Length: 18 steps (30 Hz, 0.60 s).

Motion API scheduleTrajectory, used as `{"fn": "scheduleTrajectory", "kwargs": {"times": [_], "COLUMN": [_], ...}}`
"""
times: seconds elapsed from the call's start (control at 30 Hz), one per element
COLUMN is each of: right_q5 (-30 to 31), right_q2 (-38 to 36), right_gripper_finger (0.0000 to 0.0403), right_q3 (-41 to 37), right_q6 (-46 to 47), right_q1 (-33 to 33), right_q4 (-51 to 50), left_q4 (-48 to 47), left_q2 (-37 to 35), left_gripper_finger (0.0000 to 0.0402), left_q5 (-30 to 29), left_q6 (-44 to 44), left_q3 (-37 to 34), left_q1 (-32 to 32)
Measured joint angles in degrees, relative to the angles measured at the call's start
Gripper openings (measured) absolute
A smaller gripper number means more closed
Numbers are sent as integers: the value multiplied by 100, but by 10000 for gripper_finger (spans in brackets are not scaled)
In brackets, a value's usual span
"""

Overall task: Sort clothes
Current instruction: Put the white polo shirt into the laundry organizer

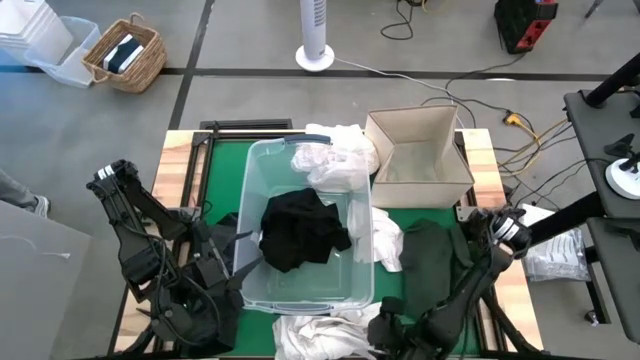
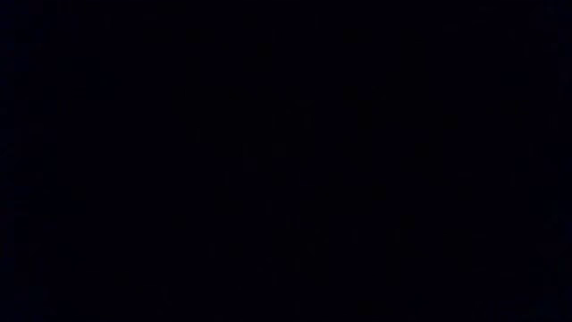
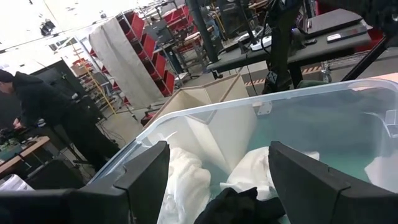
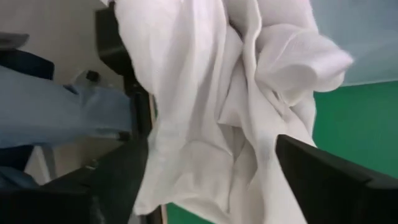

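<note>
A clear plastic tub [image 1: 258, 190] stands mid-table with a black garment [image 1: 298, 232] in it and white garments [image 1: 338, 160] heaped over its far end. A dark green garment [image 1: 432, 255] and a white one [image 1: 386, 242] lie on the green mat to the tub's right. Another white garment [image 1: 318, 335] lies at the near edge. My left gripper [image 1: 232, 268] is open at the tub's near left wall [image 3: 186, 112]. My right gripper [image 1: 385, 325] is open, its fingers either side of the near white garment [image 4: 211, 112]. The low view is black. My right gripper [image 4: 214, 168] has the near white garment's bunched folds [image 4: 249, 155] between its open fingers. The cloth overlaps one finger [image 4: 127, 177] in the wrist view. Whether the fingers touch it, I cannot tell.
A beige cardboard box [image 1: 420, 155] stands open at the table's far right, next to the tub. A person [image 3: 43, 106] stands in the room beyond the table. Blue cloth [image 4: 62, 115] shows beyond the table's edge in the right wrist view.
</note>
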Motion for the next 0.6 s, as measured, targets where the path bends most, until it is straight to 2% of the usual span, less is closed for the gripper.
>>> {"fn": "scheduleTrajectory", "kwargs": {"times": [0.17,0.6], "right_q5": [-54,-9], "right_q2": [177,603], "right_gripper_finger": [379,375], "right_q3": [0,-2], "right_q6": [-111,-389], "right_q1": [-94,-365], "right_q4": [25,334], "left_q4": [0,-3], "left_q2": [2,2], "left_gripper_finger": [249,249], "left_q5": [3,3], "left_q6": [-10,-26], "left_q3": [-24,-35], "left_q1": [0,0]}}
